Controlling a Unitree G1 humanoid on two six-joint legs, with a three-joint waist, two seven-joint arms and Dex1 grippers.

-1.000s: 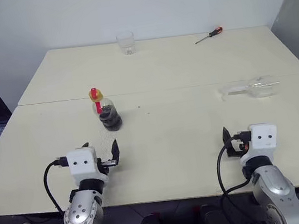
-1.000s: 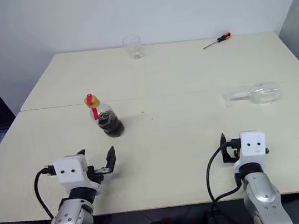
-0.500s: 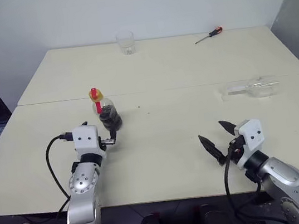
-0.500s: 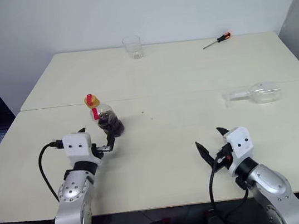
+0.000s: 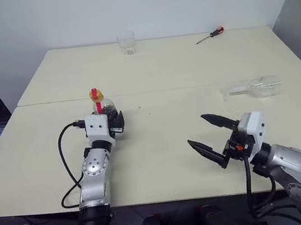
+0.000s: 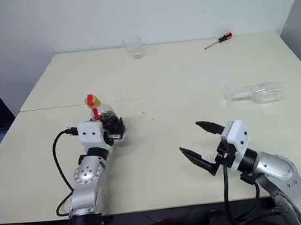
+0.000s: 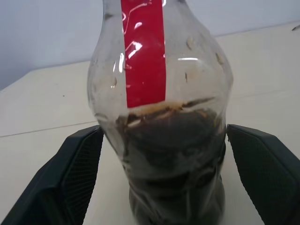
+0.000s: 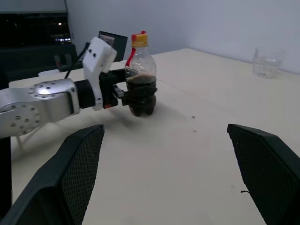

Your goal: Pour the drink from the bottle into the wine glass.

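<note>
Both fingers [image 7: 79, 173] of your left gripper [image 5: 112, 124] stand apart astride the upright bottle [image 7: 161, 117], unclamped, while your open right gripper [image 5: 213, 137] hangs well away.

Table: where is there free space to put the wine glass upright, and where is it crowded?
The widest bare patch of the table lies between the bottle and the wine glass, which lies on its side. The far half is also free between the tumbler and the screwdriver. It is crowded around the bottle, where the open left gripper straddles it.
</note>
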